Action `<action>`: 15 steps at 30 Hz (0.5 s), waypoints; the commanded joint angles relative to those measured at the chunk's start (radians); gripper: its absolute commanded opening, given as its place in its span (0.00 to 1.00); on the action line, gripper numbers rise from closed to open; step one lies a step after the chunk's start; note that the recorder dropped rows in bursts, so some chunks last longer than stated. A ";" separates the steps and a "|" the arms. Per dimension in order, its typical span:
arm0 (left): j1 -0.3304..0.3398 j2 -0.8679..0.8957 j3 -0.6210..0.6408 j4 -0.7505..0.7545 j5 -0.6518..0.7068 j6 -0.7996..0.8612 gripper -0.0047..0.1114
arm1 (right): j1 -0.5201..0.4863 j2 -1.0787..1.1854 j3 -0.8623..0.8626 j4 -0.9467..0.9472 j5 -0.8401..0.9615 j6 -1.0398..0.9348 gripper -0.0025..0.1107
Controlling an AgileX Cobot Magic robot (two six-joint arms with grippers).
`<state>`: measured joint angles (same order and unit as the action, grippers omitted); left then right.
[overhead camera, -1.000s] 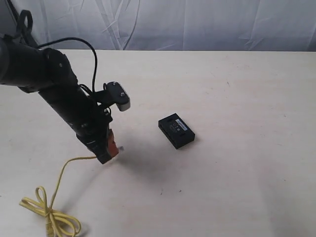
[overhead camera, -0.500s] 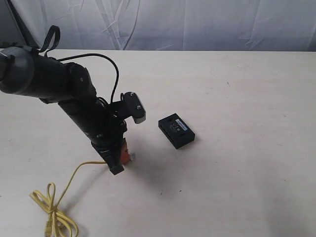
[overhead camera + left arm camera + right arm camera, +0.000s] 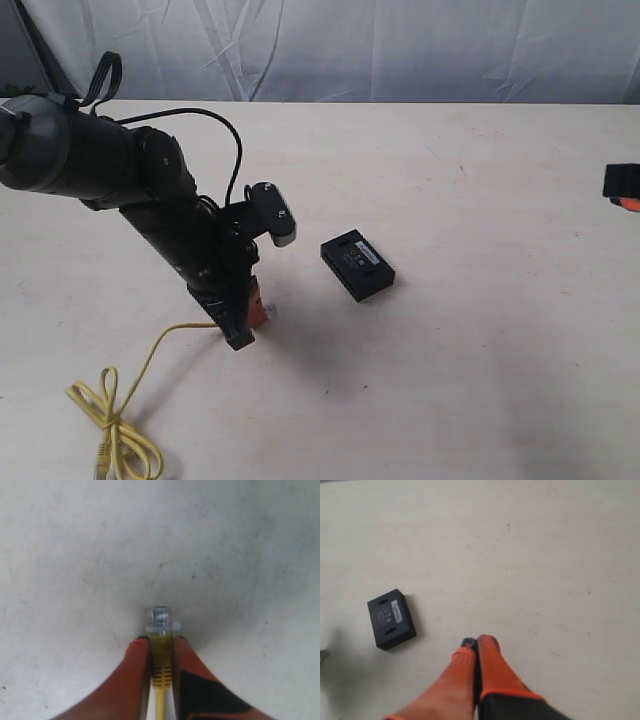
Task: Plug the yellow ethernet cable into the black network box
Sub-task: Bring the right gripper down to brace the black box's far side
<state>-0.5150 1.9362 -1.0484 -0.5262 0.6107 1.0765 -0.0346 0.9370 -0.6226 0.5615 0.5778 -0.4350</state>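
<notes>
The small flat black plastic network box (image 3: 357, 265) lies on the pale table (image 3: 480, 350). To the box's left in the exterior view, the left gripper (image 3: 161, 642) clamps the thin yellow ethernet cable (image 3: 161, 672) just behind its clear plug (image 3: 159, 617). Well right of the box, the right gripper (image 3: 476, 642) is pressed together on nothing.

Black arm (image 3: 130, 190), orange-tipped left pincer (image 3: 160, 641)

The left gripper (image 3: 243, 325) points down at the table (image 3: 480, 390), its tip close to the surface. The cable (image 3: 110, 415) runs from that tip to a knotted loop at the view's lower left. The box (image 3: 357, 265) lies flat to the gripper's right, apart from it. The right gripper (image 3: 622, 186) shows partly at the right edge.
</notes>
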 commanded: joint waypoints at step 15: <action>-0.005 -0.002 0.002 -0.073 -0.029 -0.004 0.04 | 0.075 0.518 -0.397 -0.006 0.214 -0.174 0.01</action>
<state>-0.5150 1.9362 -1.0484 -0.5721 0.5860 1.0765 -0.0021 1.3881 -0.9746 0.5597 0.7875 -0.5836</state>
